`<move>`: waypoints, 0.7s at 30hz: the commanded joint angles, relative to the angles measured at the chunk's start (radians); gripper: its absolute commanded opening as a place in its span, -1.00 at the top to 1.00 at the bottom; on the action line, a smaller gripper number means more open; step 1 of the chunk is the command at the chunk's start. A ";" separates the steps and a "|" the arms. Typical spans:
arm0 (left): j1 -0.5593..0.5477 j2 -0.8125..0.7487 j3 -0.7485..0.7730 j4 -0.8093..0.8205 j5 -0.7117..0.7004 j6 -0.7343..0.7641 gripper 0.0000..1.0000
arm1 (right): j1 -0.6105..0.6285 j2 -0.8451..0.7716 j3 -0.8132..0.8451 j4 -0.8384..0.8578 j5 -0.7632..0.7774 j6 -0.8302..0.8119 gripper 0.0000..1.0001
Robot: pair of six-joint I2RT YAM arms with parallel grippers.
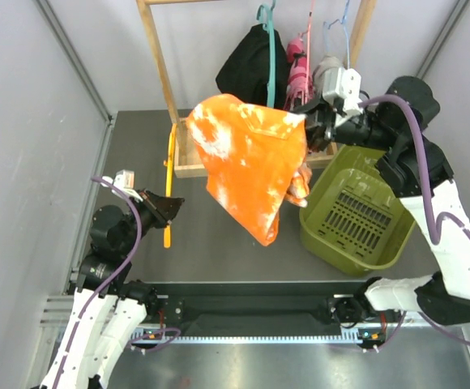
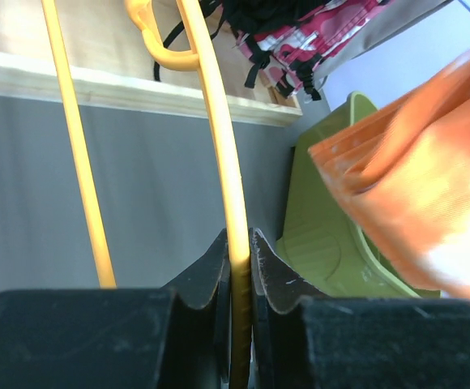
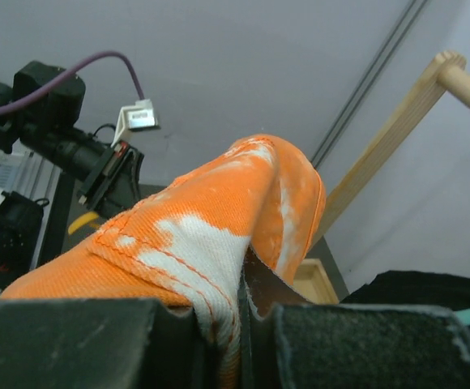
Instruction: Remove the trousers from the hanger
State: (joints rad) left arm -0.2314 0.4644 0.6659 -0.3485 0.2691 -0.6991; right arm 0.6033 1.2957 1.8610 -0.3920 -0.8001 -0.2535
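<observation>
item: orange trousers (image 1: 247, 162), off hanger, hanging mid-air at centre, pinched between right gripper (image 1: 308, 121) fingers. yellow hanger (image 1: 169, 174) at 9 o'clock, clamped in left gripper (image 1: 170, 207). step: orange pair freed. next, likely: carry to green basket (image 1: 326, 190) at 4 o'clock, let go. black trousers (image 1: 247, 69), floral trousers (image 1: 300, 73), grey trousers (image 1: 328, 71) hang at 12 o'clock.

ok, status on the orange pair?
Both shut: left gripper on yellow hanger, right gripper on orange trousers. Trousers off the hanger, aloft beside basket. On rack: black pair, floral pair, grey pair. Nothing blocking.
</observation>
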 commanded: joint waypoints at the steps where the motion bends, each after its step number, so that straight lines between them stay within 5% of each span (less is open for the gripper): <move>1: 0.003 -0.001 0.037 0.120 0.021 0.027 1.00 | -0.043 -0.130 -0.052 0.116 -0.099 -0.030 1.00; 9: 0.003 0.039 0.046 0.152 0.028 0.021 1.00 | -0.209 -0.344 -0.345 0.058 -0.119 -0.056 1.00; 21: 0.004 0.125 0.057 0.233 0.064 0.015 1.00 | -0.563 -0.665 -0.549 0.002 -0.018 0.008 1.00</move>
State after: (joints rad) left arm -0.2314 0.5713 0.6716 -0.2291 0.3031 -0.6960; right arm 0.1005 0.7010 1.3003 -0.4877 -0.8562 -0.2752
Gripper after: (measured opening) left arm 0.146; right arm 0.058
